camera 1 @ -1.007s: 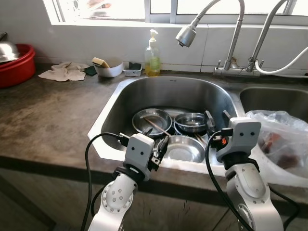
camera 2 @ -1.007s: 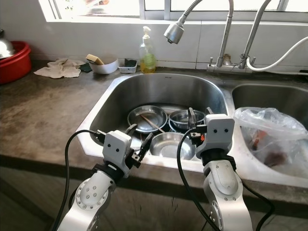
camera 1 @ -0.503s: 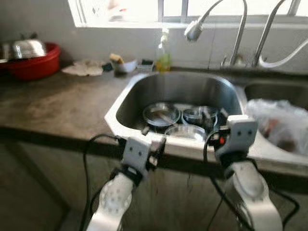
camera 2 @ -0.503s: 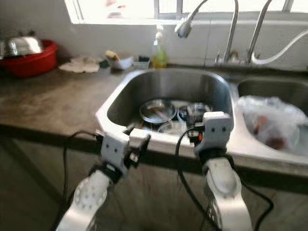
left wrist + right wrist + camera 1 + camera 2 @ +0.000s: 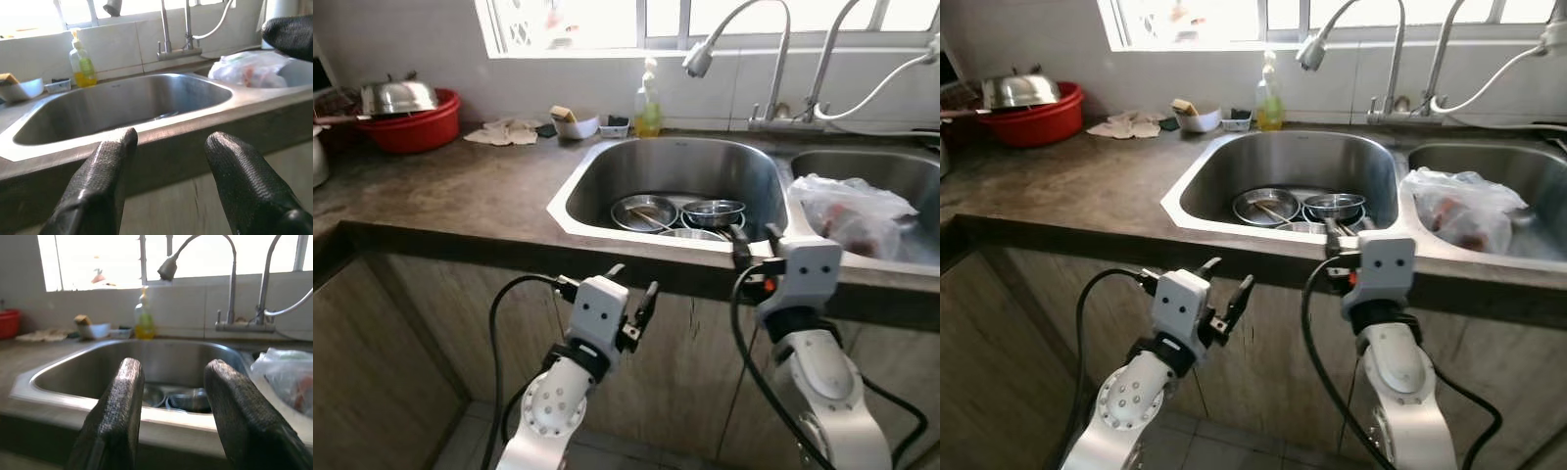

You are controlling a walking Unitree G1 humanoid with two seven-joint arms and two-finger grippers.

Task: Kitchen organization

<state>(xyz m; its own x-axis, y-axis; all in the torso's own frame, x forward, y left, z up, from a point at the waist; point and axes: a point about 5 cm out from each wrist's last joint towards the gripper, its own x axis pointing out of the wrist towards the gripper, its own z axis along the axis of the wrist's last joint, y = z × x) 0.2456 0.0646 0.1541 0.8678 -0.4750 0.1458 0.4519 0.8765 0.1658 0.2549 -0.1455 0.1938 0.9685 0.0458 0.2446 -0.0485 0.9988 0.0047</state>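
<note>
- Little of the task looks done: steel bowls [image 5: 683,216] and plates lie stacked together at the bottom of the sink [image 5: 607,166], unwashed and unsorted.
- The left gripper [image 5: 633,291] hangs in front of the cabinet face below the counter edge, its fingers spread wide and holding nothing.
- The right gripper [image 5: 754,245] sits at the near rim of the sink, fingers parted and empty too.
- What I am doing now, by my judgement: backing away from the sink and leaving the dishes in it.
- A plastic bag [image 5: 850,210] fills the right basin, so the bare counter [image 5: 460,186] to the left offers the open room.
- Far back, a soap bottle [image 5: 649,90] and faucet [image 5: 734,39] crowd the wall, and a red basin [image 5: 411,127] sits far left.
</note>
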